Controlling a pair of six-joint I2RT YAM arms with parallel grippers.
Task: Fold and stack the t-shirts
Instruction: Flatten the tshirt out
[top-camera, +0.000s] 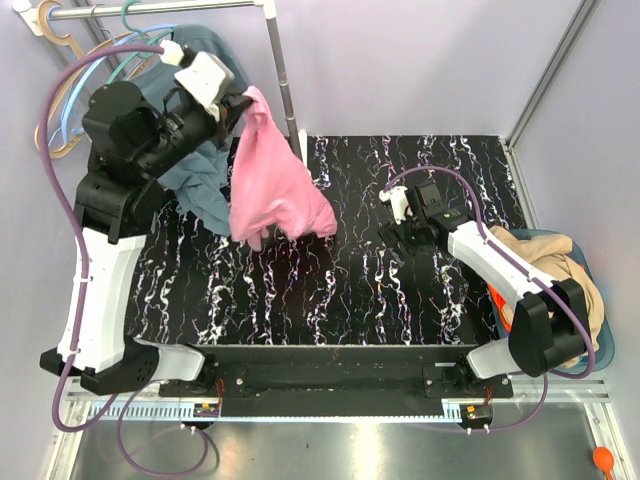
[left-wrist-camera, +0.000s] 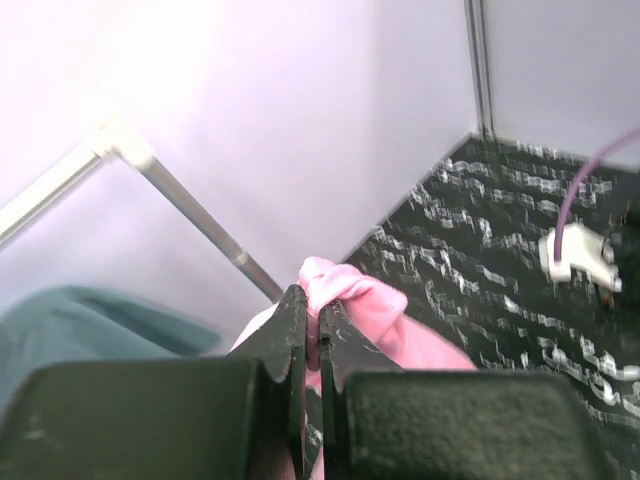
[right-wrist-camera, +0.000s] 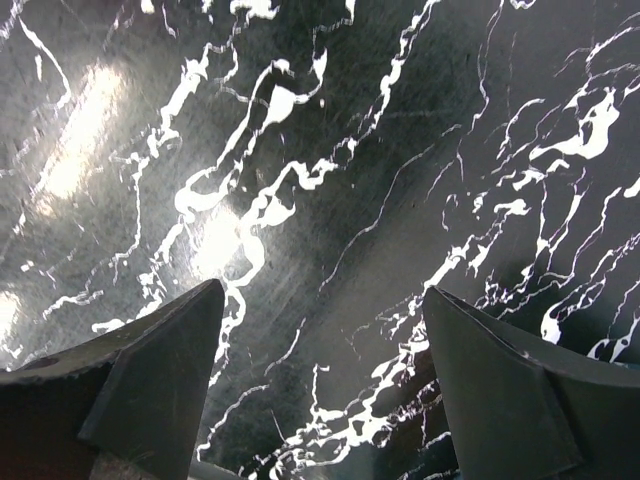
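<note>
A bright pink t-shirt (top-camera: 272, 185) hangs in the air at the back left, its lower end touching the black marble table (top-camera: 350, 290). My left gripper (top-camera: 240, 105) is shut on its top edge; in the left wrist view a bunched fold of the pink t-shirt (left-wrist-camera: 350, 295) is pinched at the left gripper (left-wrist-camera: 315, 330). My right gripper (top-camera: 392, 208) stands open just above the table, right of the shirt, and in its wrist view the right gripper (right-wrist-camera: 325, 330) has only bare marble between the fingers. A tan-beige t-shirt (top-camera: 545, 270) and a bit of an orange t-shirt (top-camera: 496, 298) lie in a bin at the right.
A dusty teal-blue shirt (top-camera: 200, 180) hangs from the garment rack (top-camera: 280, 60) at the back left, behind the pink one, with hangers (top-camera: 70, 60) on the rail. The blue bin (top-camera: 603, 345) sits off the table's right edge. Purple walls close the back.
</note>
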